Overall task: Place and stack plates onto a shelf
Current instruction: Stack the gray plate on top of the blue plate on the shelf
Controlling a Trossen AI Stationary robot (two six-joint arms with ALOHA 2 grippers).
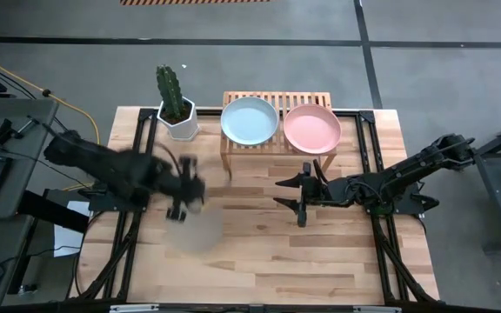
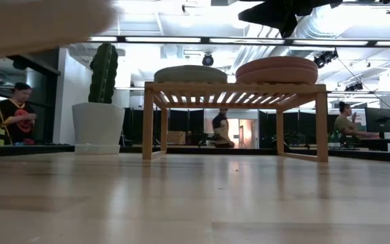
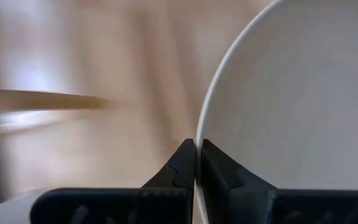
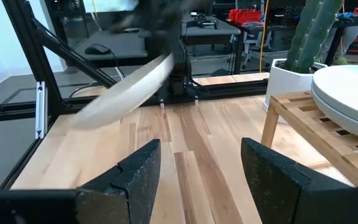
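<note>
My left gripper (image 1: 181,202) is shut on a white plate (image 1: 191,230) over the table's left half; the plate fills the left wrist view (image 3: 291,93) and shows blurred and tilted in the right wrist view (image 4: 123,87). The light wooden shelf (image 1: 272,149) stands at the far middle, with a pale blue plate (image 1: 250,120) and a pink plate (image 1: 312,129) lying flat, side by side, on its slatted top. My right gripper (image 1: 296,196) is open and empty, in front of the shelf. The other plates are on the shelf. My left gripper pinches the white plate's rim (image 3: 197,134) between its two fingers, one finger on each face of the plate. The plate is lifted clear of the table and hangs tilted, as the right wrist view shows.
A white hexagonal pot with a cactus (image 1: 177,109) stands just left of the shelf. Bare wooden table (image 1: 268,261) lies in front of both grippers. People sit in the room beyond the table (image 2: 20,112).
</note>
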